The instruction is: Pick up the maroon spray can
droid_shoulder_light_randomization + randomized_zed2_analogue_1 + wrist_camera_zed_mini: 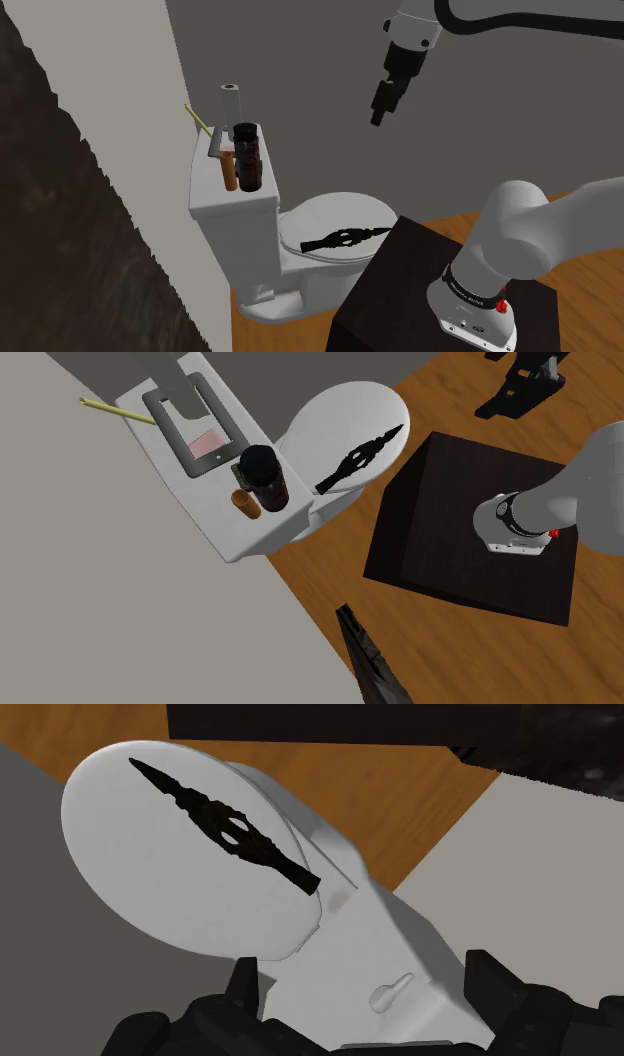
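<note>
The maroon spray can point(247, 155) is dark with a black cap and stands upright on the white toilet tank point(205, 205), next to a brown cylinder point(228, 171). From above, the can point(265, 474) sits near the tank's front edge, toward the bowl. My gripper point(379, 112) hangs high in the air over the toilet lid, well away from the can toward the shoulder view's right. In the wrist view the gripper point(366, 989) is open with nothing between its fingers, looking down at the toilet lid point(150, 894) and the tank's front with its flush lever point(392, 992).
A black dagger-shaped object point(345, 238) lies on the closed lid. The tank also carries a white roll point(231, 100), a grey frame point(195, 427) and a yellow stick point(115, 412). A wall stands behind the tank. The dark stand point(470, 522) sits beside the bowl on a wooden floor.
</note>
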Robot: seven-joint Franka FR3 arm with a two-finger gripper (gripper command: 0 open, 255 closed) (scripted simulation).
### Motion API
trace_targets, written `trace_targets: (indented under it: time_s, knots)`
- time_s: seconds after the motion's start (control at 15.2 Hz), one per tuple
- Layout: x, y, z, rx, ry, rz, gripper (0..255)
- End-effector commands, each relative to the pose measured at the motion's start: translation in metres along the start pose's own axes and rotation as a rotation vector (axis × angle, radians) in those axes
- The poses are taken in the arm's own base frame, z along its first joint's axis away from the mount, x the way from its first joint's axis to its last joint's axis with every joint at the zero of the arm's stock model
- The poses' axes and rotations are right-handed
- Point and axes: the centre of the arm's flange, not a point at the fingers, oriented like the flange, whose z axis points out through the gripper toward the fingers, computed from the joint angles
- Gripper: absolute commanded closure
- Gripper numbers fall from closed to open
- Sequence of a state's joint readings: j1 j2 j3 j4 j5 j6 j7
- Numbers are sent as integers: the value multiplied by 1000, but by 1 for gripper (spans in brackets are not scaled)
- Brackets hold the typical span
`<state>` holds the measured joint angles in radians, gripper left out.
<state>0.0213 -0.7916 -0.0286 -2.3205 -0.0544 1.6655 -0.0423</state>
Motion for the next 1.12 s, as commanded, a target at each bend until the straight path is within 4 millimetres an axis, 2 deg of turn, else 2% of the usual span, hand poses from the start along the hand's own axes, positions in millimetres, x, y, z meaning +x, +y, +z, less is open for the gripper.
trace_targets:
  time_s: [0.0,1.06]
  knots:
    - [0,0,0,0,0,0,0]
    - [198,-97,48,0,-109,67,0]
